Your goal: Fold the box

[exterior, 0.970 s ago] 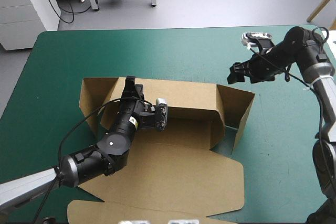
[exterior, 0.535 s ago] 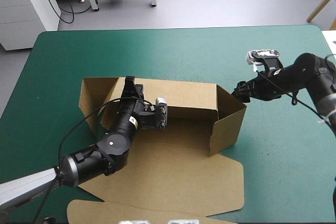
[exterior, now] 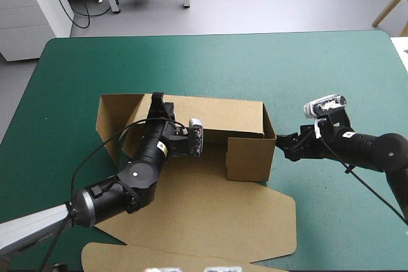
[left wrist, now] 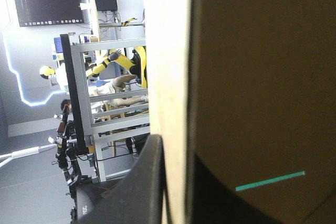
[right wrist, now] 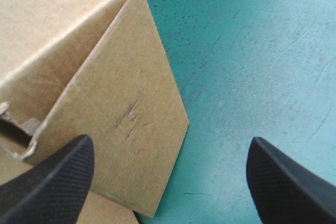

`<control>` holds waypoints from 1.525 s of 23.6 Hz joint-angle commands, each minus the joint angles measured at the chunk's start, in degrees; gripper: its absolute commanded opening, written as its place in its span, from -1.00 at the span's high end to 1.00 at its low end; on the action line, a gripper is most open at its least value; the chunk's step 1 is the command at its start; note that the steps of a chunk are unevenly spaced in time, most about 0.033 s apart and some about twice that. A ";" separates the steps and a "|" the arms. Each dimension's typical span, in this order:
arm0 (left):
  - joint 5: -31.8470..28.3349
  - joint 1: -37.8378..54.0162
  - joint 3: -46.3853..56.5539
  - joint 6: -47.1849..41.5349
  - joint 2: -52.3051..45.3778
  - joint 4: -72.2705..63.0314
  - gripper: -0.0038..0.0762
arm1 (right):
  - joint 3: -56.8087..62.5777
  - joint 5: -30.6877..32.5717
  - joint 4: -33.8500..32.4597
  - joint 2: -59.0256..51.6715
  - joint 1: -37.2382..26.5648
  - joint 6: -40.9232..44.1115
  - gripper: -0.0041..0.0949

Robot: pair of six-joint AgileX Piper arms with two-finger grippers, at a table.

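Two grippers at work | my left gripper [exterior: 157, 101] is clamped on the box [exterior: 191, 186], its top panel [exterior: 223, 114] pinched between the fingers | my right gripper [exterior: 284, 144] is spread wide, well above the teal-green cover [exterior: 191, 62], just beside the inward-turned right wall [exterior: 250, 157] | box mid-table, lid [exterior: 210, 221] flat toward me

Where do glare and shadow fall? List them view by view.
High view: even light, soft shade inside the box. Left wrist view: the box's top panel in deep shade, its edge glaring white. Right wrist view: even light on box and teal-green cover, no glare.
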 commanded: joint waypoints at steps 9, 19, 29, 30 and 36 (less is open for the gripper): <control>-3.49 -0.69 0.55 -0.74 0.07 -4.57 0.93 | 2.43 -0.15 8.35 -2.80 3.68 -7.31 -0.55; -3.49 -0.69 0.55 -0.74 0.07 -4.32 0.93 | 2.43 -14.11 6.85 2.54 18.07 -6.58 -0.53; -3.59 -0.69 0.55 -0.74 0.07 -4.69 0.93 | 2.43 -21.29 3.87 5.20 24.09 -6.23 -0.15; -3.59 -0.69 0.55 -0.74 0.07 -4.69 0.93 | 2.43 -21.42 3.60 5.46 24.31 -6.23 -0.08; -3.59 -0.69 0.55 -0.74 0.07 -4.79 0.93 | 2.43 -20.12 4.29 6.72 24.31 -4.62 0.49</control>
